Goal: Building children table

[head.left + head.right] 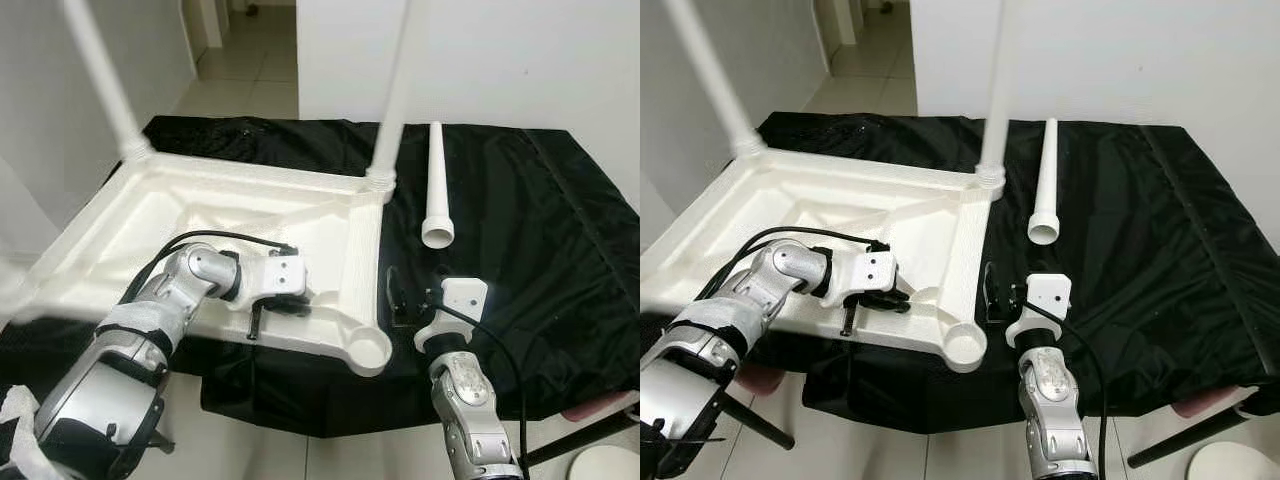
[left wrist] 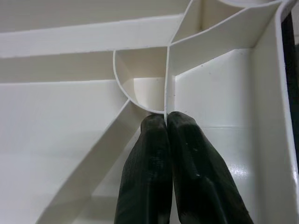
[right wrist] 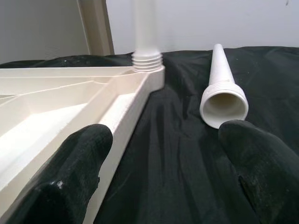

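A white plastic table top lies upside down on a black cloth. Two white legs stand screwed into its far corners, one at the left and one at the right. A third, loose leg lies on the cloth to the right, its wide threaded end toward me. The near right corner socket is empty. My left gripper is shut on a thin rib of the underside. Beside the table top's right edge, my right gripper rests low over the cloth, open, facing the loose leg.
The cloth-covered surface ends just before me, with tiled floor below. A white wall stands behind it, and a doorway opens at the far left. A white round object and a pink edge sit at the lower right.
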`<state>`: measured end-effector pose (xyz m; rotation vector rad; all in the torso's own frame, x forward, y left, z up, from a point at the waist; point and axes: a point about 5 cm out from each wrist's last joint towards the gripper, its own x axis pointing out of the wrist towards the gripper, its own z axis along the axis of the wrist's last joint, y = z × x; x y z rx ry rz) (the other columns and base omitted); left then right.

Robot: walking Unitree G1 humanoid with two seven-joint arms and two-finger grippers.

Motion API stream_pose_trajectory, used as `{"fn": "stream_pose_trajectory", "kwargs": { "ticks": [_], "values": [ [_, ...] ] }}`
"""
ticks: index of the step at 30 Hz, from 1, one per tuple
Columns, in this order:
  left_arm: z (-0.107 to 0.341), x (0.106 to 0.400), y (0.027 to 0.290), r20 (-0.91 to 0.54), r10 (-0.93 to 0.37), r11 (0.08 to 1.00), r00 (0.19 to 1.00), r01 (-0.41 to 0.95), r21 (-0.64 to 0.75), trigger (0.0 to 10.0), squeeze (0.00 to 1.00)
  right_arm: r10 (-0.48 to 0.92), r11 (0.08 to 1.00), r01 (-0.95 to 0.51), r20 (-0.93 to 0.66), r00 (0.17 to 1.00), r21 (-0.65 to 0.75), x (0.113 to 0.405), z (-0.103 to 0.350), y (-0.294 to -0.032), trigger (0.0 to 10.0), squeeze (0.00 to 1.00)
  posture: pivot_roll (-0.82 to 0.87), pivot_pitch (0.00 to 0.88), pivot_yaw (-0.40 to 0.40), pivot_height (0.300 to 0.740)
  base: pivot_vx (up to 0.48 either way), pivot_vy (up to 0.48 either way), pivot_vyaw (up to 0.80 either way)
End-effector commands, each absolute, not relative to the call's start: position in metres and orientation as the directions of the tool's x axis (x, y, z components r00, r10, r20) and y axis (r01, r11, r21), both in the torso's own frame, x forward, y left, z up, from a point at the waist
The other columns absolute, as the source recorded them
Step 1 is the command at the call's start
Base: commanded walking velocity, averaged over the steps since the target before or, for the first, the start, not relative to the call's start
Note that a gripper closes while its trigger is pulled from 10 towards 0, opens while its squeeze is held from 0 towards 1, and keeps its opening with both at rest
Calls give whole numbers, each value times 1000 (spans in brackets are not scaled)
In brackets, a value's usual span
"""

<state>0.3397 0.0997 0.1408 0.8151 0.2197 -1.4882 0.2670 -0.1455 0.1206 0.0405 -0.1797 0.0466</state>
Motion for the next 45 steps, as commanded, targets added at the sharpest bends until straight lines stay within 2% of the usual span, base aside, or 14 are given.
{"fn": "stream_pose_trajectory", "kwargs": {
  "ticks": [1,4,5,6,7,10,11,18,19,20,21,24,34,45],
  "values": [
    [129,333,100,-603,-792,-114,96,947,302,0,0,44,998,-51,168,985,40,268,119,-144,10000,0,-31,30,56,740,0,0,0],
    [131,329,84,-550,-827,-101,112,934,342,0,0,40,998,-48,168,985,44,268,118,-143,10000,0,-29,31,64,740,0,0,0],
    [132,328,77,-526,-840,-79,137,927,367,4392,0,39,998,-47,168,985,45,268,118,-142,10000,0,-29,31,65,740,0,0,0],
    [132,328,77,-526,-840,-79,137,927,367,4392,0,39,998,-47,168,985,45,268,118,-142,10000,0,-29,31,65,740,0,0,0],
    [132,326,67,-491,-856,-51,162,918,393,10000,0,38,998,-46,168,985,47,267,118,-142,10000,0,-28,33,67,740,0,0,0],
    [133,324,60,-462,-869,-26,177,916,399,10000,0,36,998,-45,167,985,48,267,117,-141,10000,0,-28,33,67,740,0,0,0],
    [134,321,53,-434,-883,-6,175,923,385,10000,1000,33,998,-42,166,985,51,267,117,-141,10000,0,-26,36,66,740,0,0,0],
    [149,308,37,-336,-932,6,136,933,361,10000,1000,-5,998,-8,181,983,68,271,120,-146,10000,0,-20,34,68,740,0,0,0],
    [151,309,39,-331,-933,12,141,932,362,10000,678,-15,998,3,187,982,67,271,122,-147,10000,0,-20,34,67,740,0,0,0],
    [151,309,39,-331,-933,12,141,932,362,10000,678,-15,998,3,187,982,67,271,122,-147,10000,0,-20,34,67,740,0,0,0],
    [155,310,41,-322,-935,25,152,930,367,10000,0,-31,997,17,192,981,74,273,123,-149,10000,0,-18,34,69,740,0,0,0],
    [157,310,43,-316,-935,32,158,929,370,10000,0,-41,996,26,194,980,81,274,123,-150,10000,0,-18,34,69,740,0,0,0],
    [193,346,84,-69,-825,533,561,813,235,10000,0,-212,966,163,247,945,203,298,146,-171,10000,0,-7,27,54,740,0,0,0],
    [193,329,67,57,-679,731,732,681,-34,10000,0,-222,959,173,217,950,224,326,157,-171,10000,0,21,52,33,740,0,0,0]
  ]
}}
